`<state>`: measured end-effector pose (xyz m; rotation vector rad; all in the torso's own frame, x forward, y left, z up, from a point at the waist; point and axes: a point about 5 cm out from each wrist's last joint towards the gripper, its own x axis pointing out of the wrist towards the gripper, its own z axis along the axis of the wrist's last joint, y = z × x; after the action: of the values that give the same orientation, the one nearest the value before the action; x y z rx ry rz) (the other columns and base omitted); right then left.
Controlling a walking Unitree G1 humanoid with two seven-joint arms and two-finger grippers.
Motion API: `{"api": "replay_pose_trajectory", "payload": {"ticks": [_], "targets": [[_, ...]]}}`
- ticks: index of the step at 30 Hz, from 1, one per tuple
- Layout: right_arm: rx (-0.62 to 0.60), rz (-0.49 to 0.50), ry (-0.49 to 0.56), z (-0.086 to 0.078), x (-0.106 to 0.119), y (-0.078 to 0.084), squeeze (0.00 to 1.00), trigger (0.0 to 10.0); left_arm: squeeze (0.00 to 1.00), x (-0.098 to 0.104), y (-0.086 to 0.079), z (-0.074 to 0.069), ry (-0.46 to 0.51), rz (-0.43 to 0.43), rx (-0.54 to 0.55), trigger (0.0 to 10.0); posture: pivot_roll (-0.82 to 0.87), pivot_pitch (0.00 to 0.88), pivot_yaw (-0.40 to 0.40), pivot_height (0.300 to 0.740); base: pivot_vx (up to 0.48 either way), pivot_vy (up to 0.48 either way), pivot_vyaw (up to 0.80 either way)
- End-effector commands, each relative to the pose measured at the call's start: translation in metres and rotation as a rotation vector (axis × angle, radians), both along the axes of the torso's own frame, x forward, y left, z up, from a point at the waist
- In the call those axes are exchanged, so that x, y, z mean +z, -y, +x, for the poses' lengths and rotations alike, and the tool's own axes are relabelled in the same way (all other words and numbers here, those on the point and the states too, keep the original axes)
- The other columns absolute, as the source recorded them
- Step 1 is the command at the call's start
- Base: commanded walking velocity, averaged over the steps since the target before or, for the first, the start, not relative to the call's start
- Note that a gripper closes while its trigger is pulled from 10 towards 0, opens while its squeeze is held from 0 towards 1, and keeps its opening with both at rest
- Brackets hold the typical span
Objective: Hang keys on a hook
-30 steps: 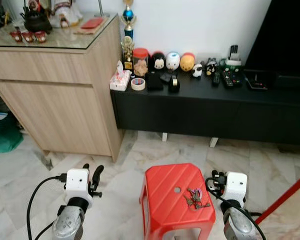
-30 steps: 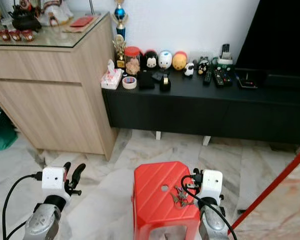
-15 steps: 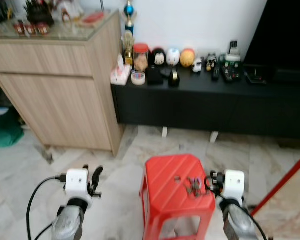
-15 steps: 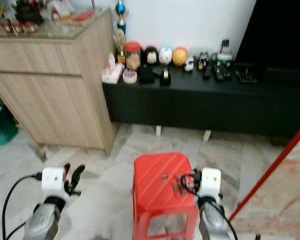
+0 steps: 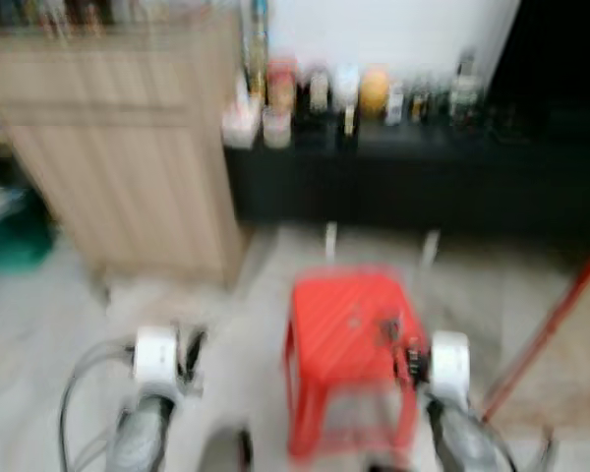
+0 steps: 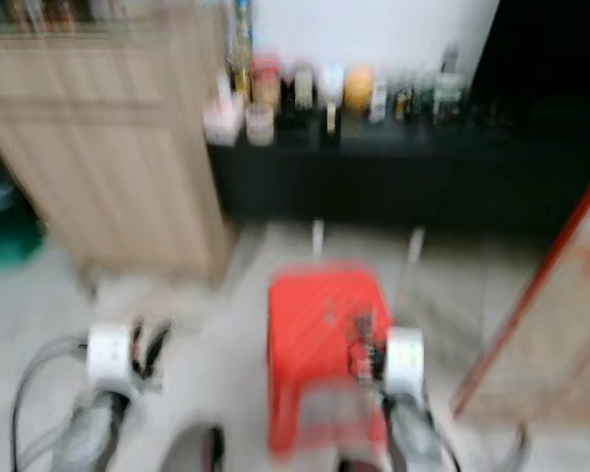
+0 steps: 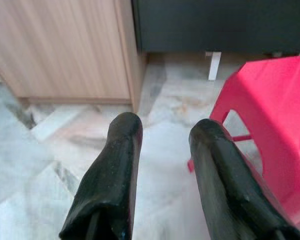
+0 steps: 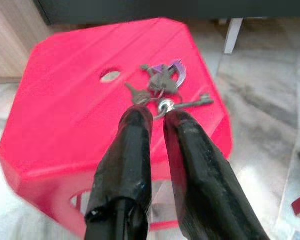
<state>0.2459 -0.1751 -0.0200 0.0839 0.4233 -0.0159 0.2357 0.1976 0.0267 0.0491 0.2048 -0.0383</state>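
Keys (image 8: 162,87) lie on a red stool (image 8: 80,115), just beyond the right claw (image 8: 157,112).
The right claw's two fingers stand narrowly parted at the key ring, gripping nothing clearly. The left claw (image 7: 162,130) hangs open and empty above the marble floor (image 7: 65,150), a wooden cabinet (image 7: 60,45) ahead of it; head views are blurred.

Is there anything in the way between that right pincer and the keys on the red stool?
Nothing visible. In the right wrist view the right pincer has its fingertips right at the ring of the keys, which lie in the open on top of the red stool. The left pincer hangs over the floor beside the stool.
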Motion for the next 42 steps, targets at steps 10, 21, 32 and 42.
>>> {"api": "replay_pose_trajectory", "payload": {"ticks": [10, 21, 32, 42], "targets": [[0.046, 0.007, 0.057, 0.0086, 0.0080, -0.0085, 0.00, 10.0, 0.00, 0.0095, 0.0015, 0.0075, 0.031, -0.006, -0.019, 10.0, 0.02, 0.001, -0.014, 0.628, 0.000, 0.000, 0.38], [0.050, 0.015, 0.055, 0.0088, 0.0073, -0.0082, 0.00, 10.0, 0.00, 0.0076, 0.0023, 0.0070, 0.023, -0.005, -0.024, 10.0, 0.02, 0.001, -0.014, 0.628, 0.201, 0.000, 0.05], [0.055, 0.007, 0.052, 0.0114, 0.0075, -0.0082, 0.00, 10.0, 0.00, 0.0082, 0.0044, 0.0086, 0.025, -0.006, -0.033, 10.0, 0.02, 0.000, -0.012, 0.628, 0.254, 0.000, 0.00], [0.058, 0.009, 0.048, 0.0116, 0.0066, -0.0100, 0.00, 10.0, 0.00, 0.0073, 0.0062, 0.0092, 0.021, -0.007, -0.037, 10.0, 0.02, 0.000, -0.014, 0.628, 0.277, 0.000, 0.00]]}}
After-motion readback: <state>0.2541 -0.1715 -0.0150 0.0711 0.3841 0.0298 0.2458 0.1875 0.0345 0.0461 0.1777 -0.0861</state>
